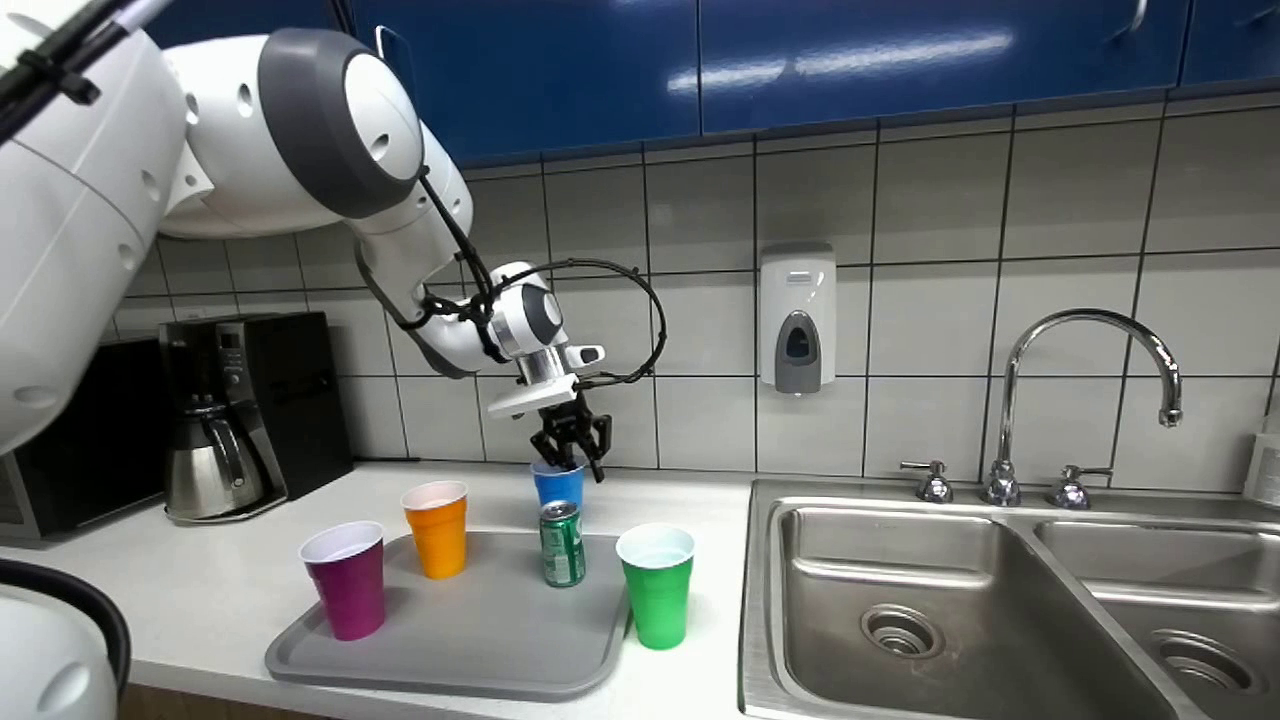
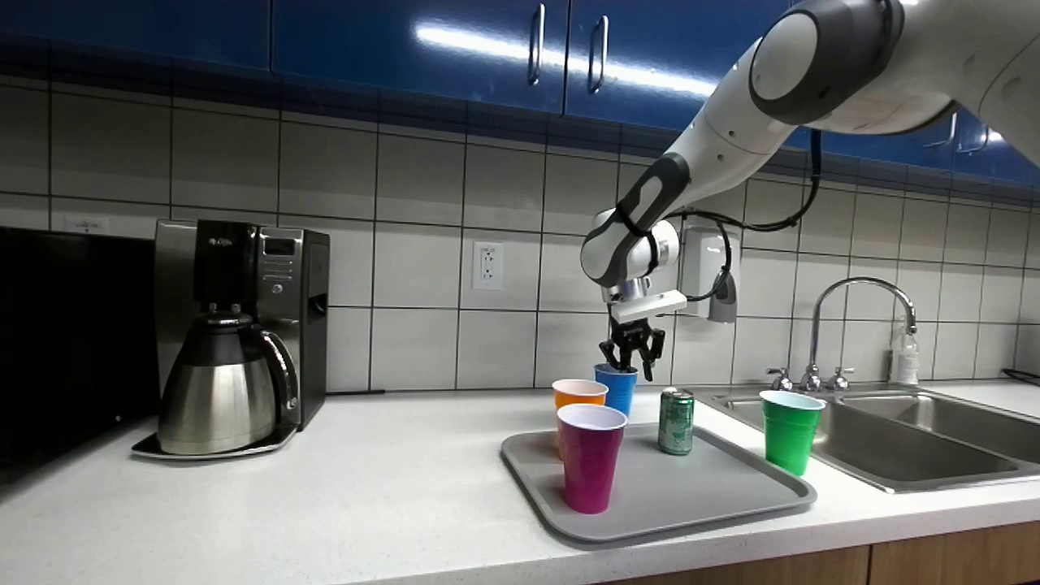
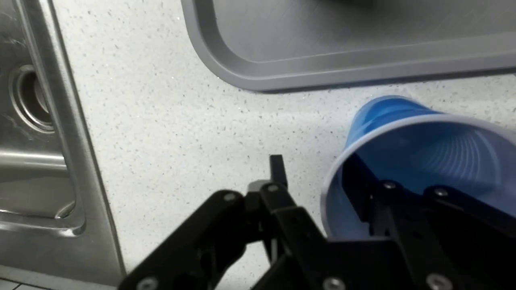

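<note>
So the gripper (image 3: 316,177) is right down at the blue cup (image 3: 411,157), which stands on the counter (image 3: 153,141) just behind the tray (image 1: 500,630), on the wall (image 1: 705,320) side, with a thin strip of counter between the 2. Jaws are spread apart: in the wrist view 1 finger (image 3: 356,189) is inside the cup and the other is outside, and you can see a gap between that outer finger and the rim, so the cup isn't pinched. On the tray itself there's 3 things, all upright: a purple cup (image 1: 350,590) near the front corner closest to the coffee maker (image 2: 280,301), an orange cup (image 1: 437,535) farther back on that same side, and a green can (image 1: 562,545) toward the back on the sink (image 1: 900,580) side. The green cup (image 1: 657,595) is off the tray, just beside its sink-side edge; can't tell if they touch. Past that is the sink, faucet (image 1: 1006,420) at the back. Soap dispenser (image 1: 798,320) hangs on the wall, up behind the tray and over toward the sink. The coffee maker, steel pot (image 2: 219,406) and all, sits well away from the tray on the opposite side.
</note>
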Controlling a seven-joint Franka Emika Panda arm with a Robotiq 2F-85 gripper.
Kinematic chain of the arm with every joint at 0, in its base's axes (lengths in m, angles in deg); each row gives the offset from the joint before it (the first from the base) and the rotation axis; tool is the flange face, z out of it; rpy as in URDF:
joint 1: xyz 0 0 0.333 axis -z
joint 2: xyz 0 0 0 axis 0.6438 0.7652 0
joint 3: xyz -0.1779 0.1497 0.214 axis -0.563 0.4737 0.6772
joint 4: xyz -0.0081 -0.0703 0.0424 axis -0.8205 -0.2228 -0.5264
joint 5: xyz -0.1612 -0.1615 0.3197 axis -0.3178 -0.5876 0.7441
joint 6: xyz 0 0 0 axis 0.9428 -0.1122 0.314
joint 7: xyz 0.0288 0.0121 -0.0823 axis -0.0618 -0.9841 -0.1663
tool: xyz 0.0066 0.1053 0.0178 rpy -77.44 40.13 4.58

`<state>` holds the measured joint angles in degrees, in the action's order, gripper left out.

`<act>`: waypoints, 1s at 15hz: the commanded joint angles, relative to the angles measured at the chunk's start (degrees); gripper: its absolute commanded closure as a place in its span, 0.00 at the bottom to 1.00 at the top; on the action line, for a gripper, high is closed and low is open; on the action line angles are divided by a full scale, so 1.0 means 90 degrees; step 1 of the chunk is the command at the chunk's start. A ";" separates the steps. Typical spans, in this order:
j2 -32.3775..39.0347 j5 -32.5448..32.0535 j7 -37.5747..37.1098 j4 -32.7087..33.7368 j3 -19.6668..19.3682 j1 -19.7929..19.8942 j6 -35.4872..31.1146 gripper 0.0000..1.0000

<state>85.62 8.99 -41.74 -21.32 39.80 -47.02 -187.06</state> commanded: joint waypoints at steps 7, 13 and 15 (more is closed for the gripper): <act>-0.0017 0.0207 -0.0009 0.0344 0.0120 0.0059 0.0146 0.98; -0.0573 0.0243 -0.0031 -0.0150 0.0219 -0.0004 -0.0271 0.98; -0.0713 0.0300 -0.0014 -0.0260 0.0267 -0.0002 -0.0324 0.98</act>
<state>83.17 10.53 -41.74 -19.63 41.18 -47.44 -188.38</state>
